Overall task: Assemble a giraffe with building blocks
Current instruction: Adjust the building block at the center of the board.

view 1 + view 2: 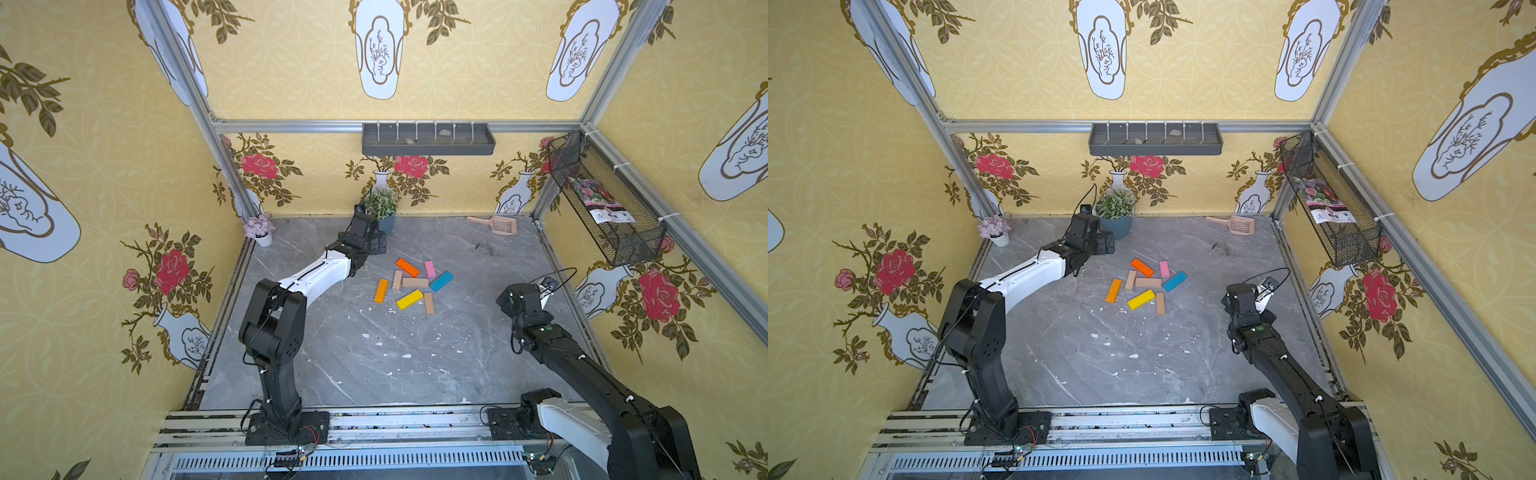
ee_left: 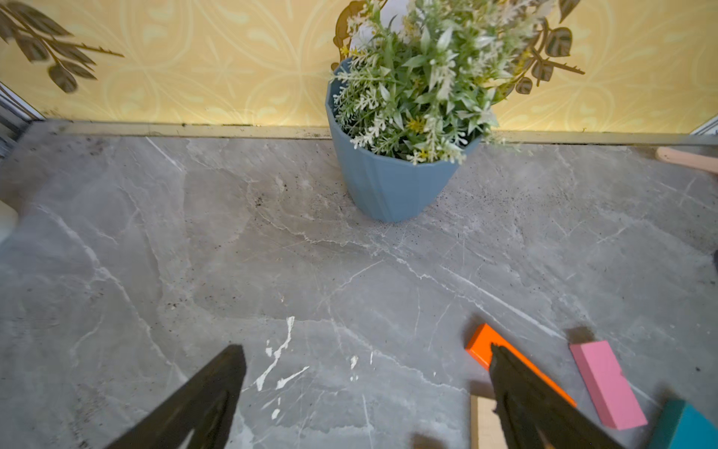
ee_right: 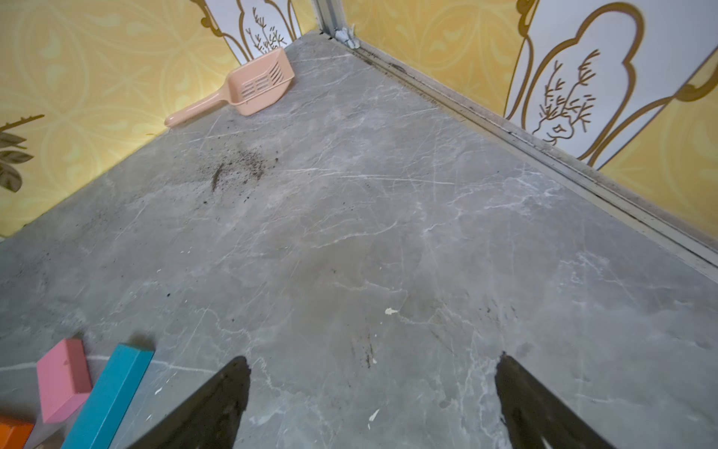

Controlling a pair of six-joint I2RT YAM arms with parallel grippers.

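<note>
Both jaws of my left gripper (image 2: 365,350) stand wide apart with nothing between them, above the grey marble tabletop (image 2: 194,252) near the blue potted plant (image 2: 388,186) and close to the far orange block (image 2: 481,344). My right gripper (image 3: 373,357) is just as wide and empty, over bare tabletop off to the side. Eight building blocks (image 1: 415,282) lie loose in a scattered cluster mid-table between my arms, with the pink block (image 1: 430,268) beside the blue block (image 1: 441,281).
</note>
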